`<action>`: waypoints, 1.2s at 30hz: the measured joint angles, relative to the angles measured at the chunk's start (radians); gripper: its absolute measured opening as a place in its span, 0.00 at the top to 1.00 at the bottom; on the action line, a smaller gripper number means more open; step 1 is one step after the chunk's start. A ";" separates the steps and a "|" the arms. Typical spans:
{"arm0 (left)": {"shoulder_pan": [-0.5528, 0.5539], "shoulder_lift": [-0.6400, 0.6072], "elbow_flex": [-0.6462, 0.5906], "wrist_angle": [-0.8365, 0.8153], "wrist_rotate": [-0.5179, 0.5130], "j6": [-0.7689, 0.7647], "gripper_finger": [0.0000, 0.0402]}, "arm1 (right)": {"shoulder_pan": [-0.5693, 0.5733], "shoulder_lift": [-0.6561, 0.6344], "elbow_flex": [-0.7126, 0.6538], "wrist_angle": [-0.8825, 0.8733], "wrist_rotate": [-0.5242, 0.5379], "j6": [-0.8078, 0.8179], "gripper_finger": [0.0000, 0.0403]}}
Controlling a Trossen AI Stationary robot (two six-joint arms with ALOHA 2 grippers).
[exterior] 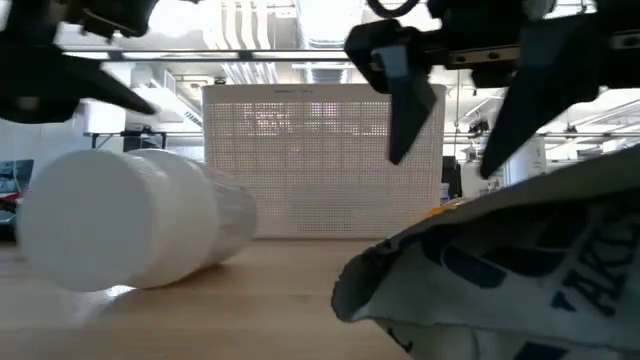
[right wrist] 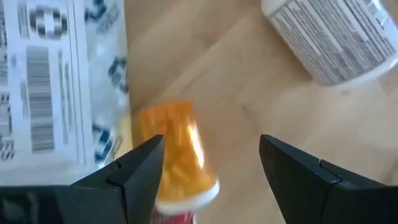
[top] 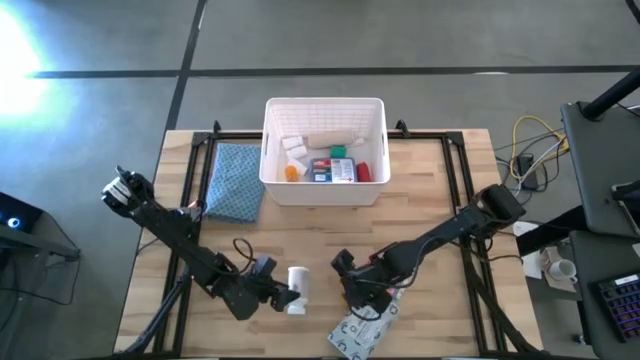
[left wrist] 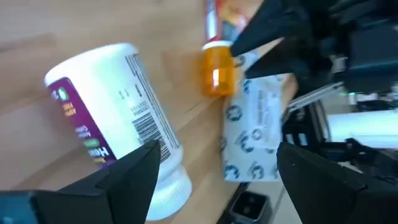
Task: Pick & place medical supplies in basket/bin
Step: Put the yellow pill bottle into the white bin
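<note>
Supplies: white pill bottle [top: 298, 282] lying near front edge, rigid, rollable; grip across its body.
Left gripper [top: 285, 297]: fingers apart beside bottle.
Right gripper [top: 362, 285]: spread over orange vial [right wrist: 177, 152].
Bin [top: 324, 190]: farther back.

— What sort of place was it?
— A robotics lab or workshop: a wooden table [top: 300, 250] on a concrete floor [top: 300, 40], loose cables [top: 530, 140], a keyboard [top: 620, 300], ceiling ducts [exterior: 250, 25] overhead.
</note>
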 joint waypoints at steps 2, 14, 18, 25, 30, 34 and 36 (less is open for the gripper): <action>-0.009 0.000 0.011 -0.043 0.000 -0.038 0.25 | -0.009 0.000 -0.012 0.045 -0.035 -0.019 0.37; -0.007 0.000 0.002 -0.086 -0.002 -0.107 0.25 | -0.018 0.000 -0.082 0.065 -0.071 -0.028 0.37; -0.007 0.000 0.001 -0.085 -0.002 -0.117 0.25 | -0.018 0.000 -0.113 0.073 -0.072 -0.030 0.37; -0.007 0.000 -0.005 -0.085 -0.015 -0.119 0.25 | -0.018 0.001 -0.152 0.092 -0.070 0.024 0.37; -0.007 0.000 -0.010 -0.086 -0.027 -0.119 0.26 | -0.018 0.001 -0.178 0.168 -0.068 0.124 0.37; -0.007 0.000 -0.010 -0.086 -0.027 -0.119 0.26 | -0.018 0.001 -0.184 0.210 -0.067 0.188 0.37; -0.007 0.000 -0.010 -0.086 -0.027 -0.119 0.26 | -0.018 0.001 -0.186 0.213 -0.067 0.188 0.37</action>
